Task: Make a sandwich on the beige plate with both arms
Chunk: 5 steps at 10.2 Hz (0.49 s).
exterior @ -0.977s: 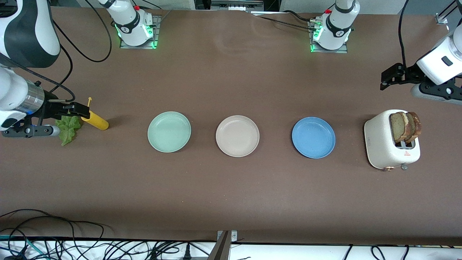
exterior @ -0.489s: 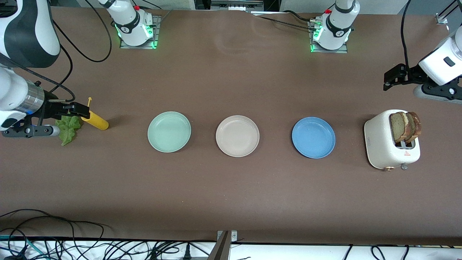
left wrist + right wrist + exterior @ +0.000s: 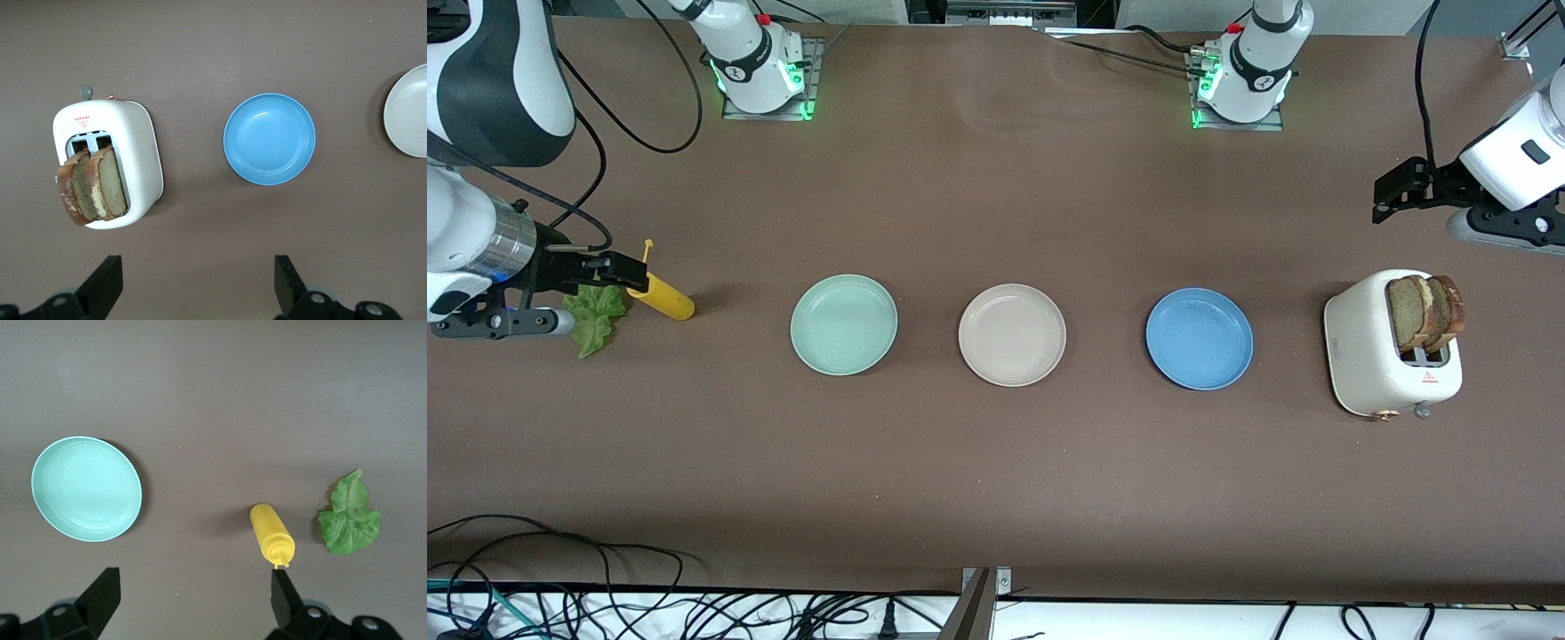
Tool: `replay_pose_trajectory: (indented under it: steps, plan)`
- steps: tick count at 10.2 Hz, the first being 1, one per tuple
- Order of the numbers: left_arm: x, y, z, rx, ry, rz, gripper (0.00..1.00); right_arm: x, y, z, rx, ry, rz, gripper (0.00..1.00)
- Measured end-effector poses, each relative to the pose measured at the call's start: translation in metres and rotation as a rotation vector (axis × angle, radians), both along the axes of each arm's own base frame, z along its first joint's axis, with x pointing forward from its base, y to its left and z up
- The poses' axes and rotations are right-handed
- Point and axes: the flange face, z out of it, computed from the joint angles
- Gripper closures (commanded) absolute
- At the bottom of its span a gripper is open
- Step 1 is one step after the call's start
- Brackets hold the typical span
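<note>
Smooth matt beige plate (image 3: 1011, 334)

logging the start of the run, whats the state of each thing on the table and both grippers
beige plate: empty, middle of the row
mint-green plate: empty
blue plate: empty
toaster: upright, two bread slices sticking up from its slots
lettuce leaf: flat on the table
yellow bottle: standing upright
left gripper: open, holding nothing, in the air beside the toaster
right gripper: open, holding nothing, near the bottle

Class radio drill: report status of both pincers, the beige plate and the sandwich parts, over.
Left pincer open, empty, above toaster. Right pincer open over lettuce leaf. Beige plate bare; two bread slices in toaster. Nothing blocking.
</note>
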Motion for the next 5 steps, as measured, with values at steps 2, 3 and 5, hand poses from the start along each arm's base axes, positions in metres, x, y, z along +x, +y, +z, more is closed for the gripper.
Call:
replay_pose_trajectory:
  steps: [2, 3, 5]
  plan:
    - [0.000, 0.005, 0.000, 0.001, 0.000, 0.008, 0.00, 0.000, 0.000, 0.000, 0.000, 0.000, 0.000, 0.00]
    - [0.000, 0.009, 0.000, 0.001, 0.000, 0.016, 0.00, 0.000, 0.000, 0.000, 0.000, 0.000, 0.000, 0.00]
    - [0.001, 0.021, 0.000, 0.001, 0.000, 0.037, 0.00, 0.000, 0.000, 0.000, 0.000, 0.000, 0.000, 0.00]
